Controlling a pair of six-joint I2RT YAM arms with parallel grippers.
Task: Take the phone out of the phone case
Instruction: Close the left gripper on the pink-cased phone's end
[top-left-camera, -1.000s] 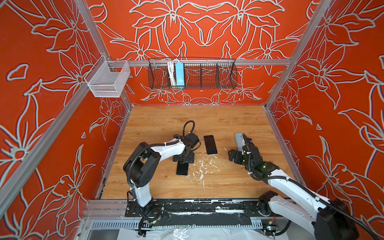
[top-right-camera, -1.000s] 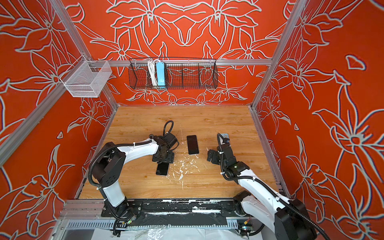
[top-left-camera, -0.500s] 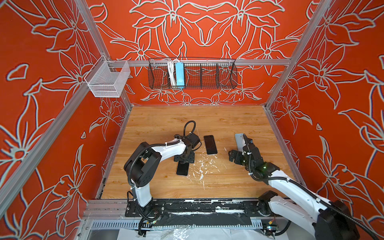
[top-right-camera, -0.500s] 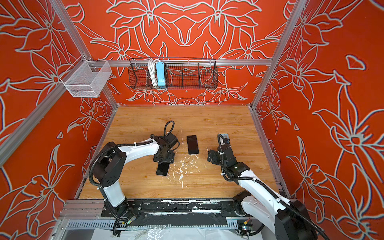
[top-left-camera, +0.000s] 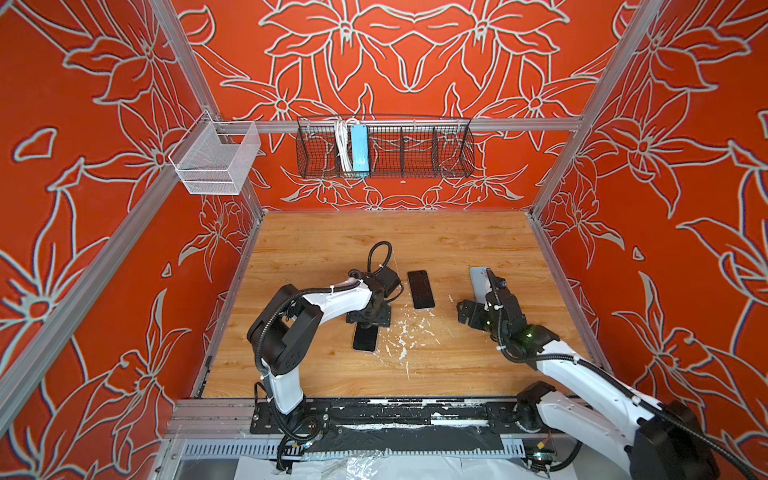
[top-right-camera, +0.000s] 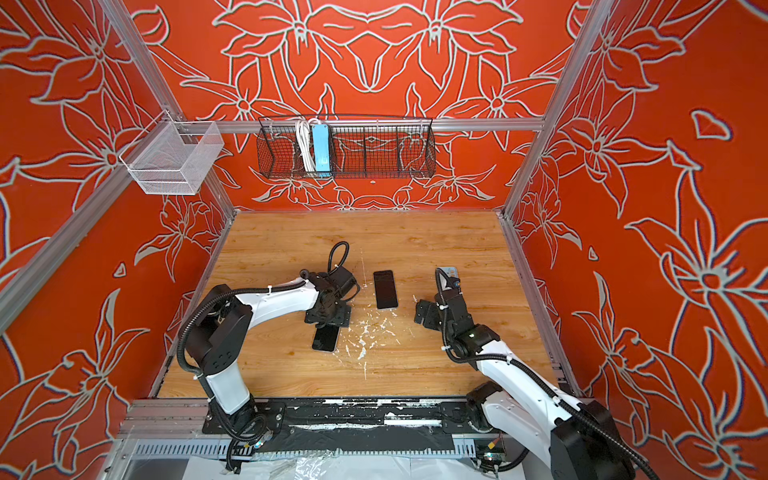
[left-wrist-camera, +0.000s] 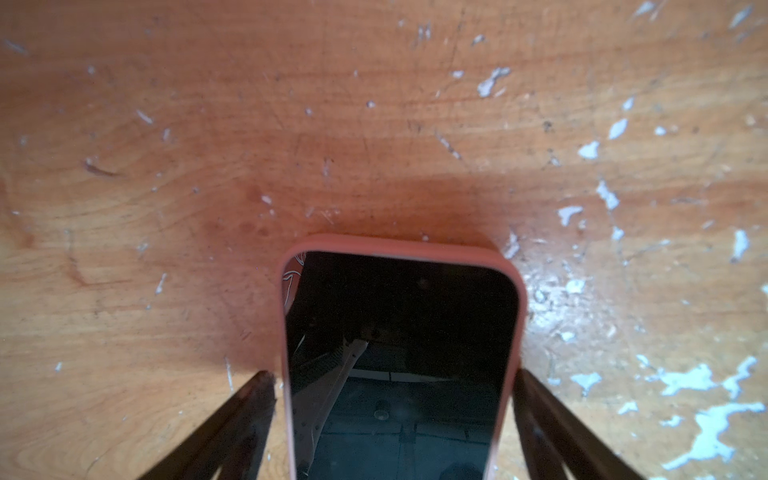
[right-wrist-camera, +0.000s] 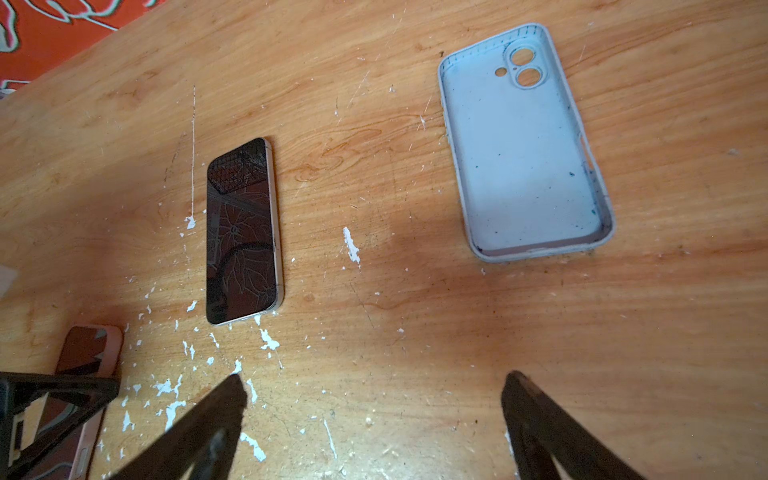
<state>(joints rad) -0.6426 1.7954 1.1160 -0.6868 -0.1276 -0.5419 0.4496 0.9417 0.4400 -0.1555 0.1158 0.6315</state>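
Pink-cased phone (left-wrist-camera: 399, 365) lies btwn left pincer (left-wrist-camera: 392, 378) tips (released, flanking it); right pincer (right-wrist-camera: 374, 380) released too.

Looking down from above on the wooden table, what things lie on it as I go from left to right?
phone in its pink case → bare phone → empty pale blue case
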